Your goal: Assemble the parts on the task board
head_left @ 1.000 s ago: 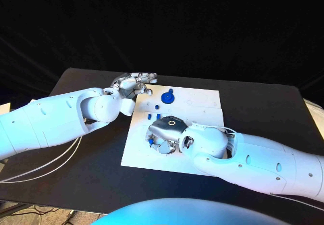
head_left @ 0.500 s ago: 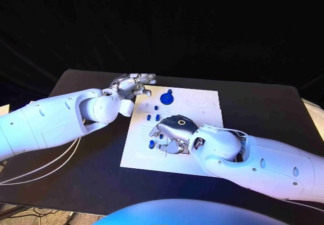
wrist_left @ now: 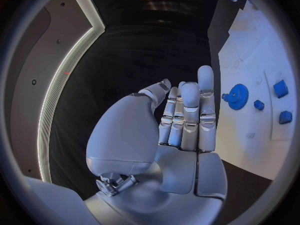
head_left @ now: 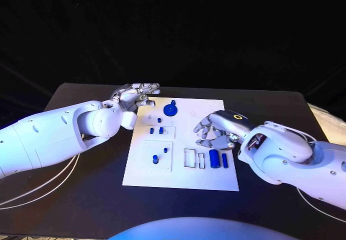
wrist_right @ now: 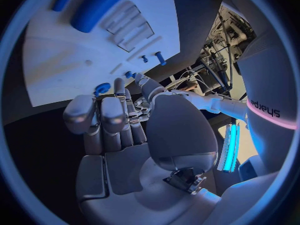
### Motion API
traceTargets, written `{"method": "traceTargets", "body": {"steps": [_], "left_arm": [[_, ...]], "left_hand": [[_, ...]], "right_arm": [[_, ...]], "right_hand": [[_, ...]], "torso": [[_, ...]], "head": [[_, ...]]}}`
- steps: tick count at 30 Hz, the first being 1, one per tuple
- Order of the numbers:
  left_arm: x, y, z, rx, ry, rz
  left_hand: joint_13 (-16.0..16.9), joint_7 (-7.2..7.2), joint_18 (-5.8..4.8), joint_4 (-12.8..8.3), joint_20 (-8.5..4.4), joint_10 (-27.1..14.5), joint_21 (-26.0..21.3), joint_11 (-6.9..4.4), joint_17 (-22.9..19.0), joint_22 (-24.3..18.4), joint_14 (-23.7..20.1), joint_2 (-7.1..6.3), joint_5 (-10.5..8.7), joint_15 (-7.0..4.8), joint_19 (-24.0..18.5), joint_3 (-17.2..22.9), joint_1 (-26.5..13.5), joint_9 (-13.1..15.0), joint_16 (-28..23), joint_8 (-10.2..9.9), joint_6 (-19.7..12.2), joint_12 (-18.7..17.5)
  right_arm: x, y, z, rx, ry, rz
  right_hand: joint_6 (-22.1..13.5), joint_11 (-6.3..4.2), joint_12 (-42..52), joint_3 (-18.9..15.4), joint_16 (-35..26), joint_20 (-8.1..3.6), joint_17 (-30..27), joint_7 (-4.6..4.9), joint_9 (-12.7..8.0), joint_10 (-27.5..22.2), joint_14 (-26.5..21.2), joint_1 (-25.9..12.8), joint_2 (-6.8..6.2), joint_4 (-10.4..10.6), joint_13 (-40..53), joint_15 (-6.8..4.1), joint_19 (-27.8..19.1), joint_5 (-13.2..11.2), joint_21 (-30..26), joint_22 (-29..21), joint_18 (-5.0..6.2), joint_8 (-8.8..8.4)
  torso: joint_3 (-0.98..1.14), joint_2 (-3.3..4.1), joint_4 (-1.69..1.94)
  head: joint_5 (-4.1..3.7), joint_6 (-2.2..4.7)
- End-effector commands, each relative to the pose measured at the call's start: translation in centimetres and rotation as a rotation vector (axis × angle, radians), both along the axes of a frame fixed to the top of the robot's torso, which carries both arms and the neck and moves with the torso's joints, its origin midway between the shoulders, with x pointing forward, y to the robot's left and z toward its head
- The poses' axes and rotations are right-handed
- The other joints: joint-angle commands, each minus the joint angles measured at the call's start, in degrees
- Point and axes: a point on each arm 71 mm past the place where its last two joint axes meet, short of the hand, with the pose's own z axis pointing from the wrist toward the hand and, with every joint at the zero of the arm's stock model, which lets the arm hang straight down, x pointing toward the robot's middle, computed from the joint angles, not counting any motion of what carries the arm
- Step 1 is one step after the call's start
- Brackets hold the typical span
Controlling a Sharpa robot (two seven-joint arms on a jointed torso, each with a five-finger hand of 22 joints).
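Board [head_left: 180,175] lies flat at centre of the black surface [head_left: 86,200]. Blue gear [head_left: 170,109] sits at the board's 11 o'clock; small blue pegs [head_left: 156,130] just below it; two blue cylinders [head_left: 215,159] lie beside empty slots at 4 o'clock. Right hand [head_left: 216,131] hovers over the board's 3 o'clock edge, fingers curled, grasping nothing visible. Left hand [head_left: 135,94] is off the 11 o'clock corner, fingers together and partly bent, empty.
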Motion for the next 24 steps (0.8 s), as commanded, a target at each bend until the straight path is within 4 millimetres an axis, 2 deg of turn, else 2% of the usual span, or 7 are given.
{"method": "traceTargets", "body": {"steps": [1, 3, 5, 9, 14, 18, 24], "left_arm": [[-0.1, -0.2, 0.1, -0.007, -0.009, -0.017], [-0.2, -0.2, 0.1, -0.007, -0.009, -0.017], [-0.2, -0.2, 0.1, -0.007, -0.009, -0.018], [-0.2, -0.3, 0.1, -0.007, -0.009, -0.020], [-0.3, -0.2, 0.0, -0.006, -0.007, -0.020], [-0.3, -0.2, -0.1, -0.006, -0.004, -0.021], [-0.4, -0.1, -0.2, -0.004, -0.002, -0.018]], "left_hand": [[0.0, 0.13, 0.63, -0.4, 0.14, -0.3, -0.4, -0.08, -0.1, -0.1, -0.5, 0.06, 0.02, 0.07, -0.4, 0.0, 0.7, 0.0, -0.2, 0.2, -0.4, 0.3], [0.0, 0.13, 0.63, -0.4, 0.14, -0.3, -0.4, -0.08, -0.1, -0.1, -0.5, 0.06, 0.02, 0.07, -0.4, 0.0, 0.7, 0.0, -0.2, 0.2, -0.4, 0.3], [0.0, 0.13, 0.63, -0.4, 0.14, -0.3, -0.4, -0.08, -0.1, -0.1, -0.5, 0.06, 0.02, 0.07, -0.4, 0.0, 0.7, 0.0, -0.2, 0.2, -0.4, 0.3], [0.0, 0.13, 0.63, -0.4, 0.14, -0.3, -0.4, -0.08, -0.1, -0.1, -0.5, 0.06, 0.02, 0.07, -0.4, 0.0, 0.7, 0.0, -0.2, 0.2, -0.4, 0.3], [0.0, 0.13, 0.63, -0.4, 0.14, -0.3, -0.4, -0.08, -0.1, -0.1, -0.5, 0.06, 0.02, 0.07, -0.4, 0.0, 0.7, 0.0, -0.2, 0.2, -0.4, 0.3], [0.0, 0.13, 0.63, -0.4, 0.14, -0.3, -0.4, -0.08, -0.1, -0.1, -0.5, 0.06, 0.02, 0.07, -0.4, 0.0, 0.7, 0.0, -0.2, 0.2, -0.4, 0.3], [0.0, 0.13, 0.63, -0.4, 0.14, -0.3, -0.4, -0.08, -0.1, -0.1, -0.5, 0.06, 0.02, 0.07, -0.4, 0.0, 0.7, 0.0, -0.2, 0.2, -0.4, 0.3]], "right_arm": [[0.2, -2.8, -0.6, 0.054, 0.163, -0.175], [0.1, -4.6, -1.0, 0.043, 0.198, -0.238], [-0.1, -6.1, -1.3, 0.025, 0.224, -0.288], [-0.4, -7.7, -2.0, -0.012, 0.263, -0.348], [-0.8, -7.9, -3.4, -0.042, 0.309, -0.372], [-1.0, -7.4, -4.4, -0.052, 0.337, -0.374], [-1.1, -6.6, -5.2, -0.052, 0.364, -0.373]], "right_hand": [[0.8, -1.72, 3.1, -2.0, 1.5, -0.80, 1.4, -0.91, 0.2, 4.7, 2.2, -2.4, -0.83, 2.1, 2.3, -0.97, 1.1, 2.6, 1.5, 2.2, -1.05, 0.60], [1.2, -2.37, 6.7, -4.1, 2.1, -1.45, 1.9, -1.51, 0.3, 6.8, 2.2, -3.8, -0.99, 3.9, 5.4, -1.53, 1.6, 4.2, 2.4, 3.6, -1.31, 1.18], [1.0, -2.68, 10.8, -6.0, 2.9, -1.91, 2.6, -1.78, 0.5, 5.6, 2.1, -3.3, -0.95, 5.1, 9.9, -1.74, 1.8, 5.9, 3.0, 4.5, -1.44, 1.79], [0.4, -2.57, 22.4, -9.5, 5.4, -1.88, 5.0, -1.99, 0.7, 3.2, 2.4, -2.3, -0.16, 7.9, 23.2, -1.97, 2.8, 7.4, 5.0, 8.0, -2.07, 3.07], [-0.3, -2.60, 32.1, -12.9, 7.5, -1.75, 6.9, -1.79, 0.9, 2.3, 2.5, -1.1, 0.75, 10.6, 35.5, -1.80, 3.3, 8.2, 5.9, 9.8, -2.32, 4.43], [-0.7, -2.70, 39.3, -14.9, 11.4, -1.70, 11.8, -1.81, 1.0, 3.8, 3.1, -0.2, 1.37, 12.3, 44.2, -1.68, 3.1, 9.1, 5.9, 9.5, -2.25, 5.37], [-0.9, -2.66, 44.0, -16.7, 13.5, -1.69, 14.5, -1.94, 1.2, 4.8, 3.3, 0.3, 2.00, 14.1, 50.2, -1.73, 3.2, 10.4, 6.1, 10.0, -2.31, 6.35]], "torso": [[0.05, -0.34, -0.70], [0.12, -0.42, -0.98], [0.18, -0.56, -1.27], [0.20, -0.75, -1.52], [0.19, -0.90, -1.46], [0.19, -0.81, -1.42], [0.07, -0.75, -1.44]], "head": [[-1.21, 0.42], [-1.62, 0.61], [-1.88, 0.59], [-2.15, 0.58], [-2.30, 0.38], [-2.17, 0.37], [-1.99, 0.29]]}}
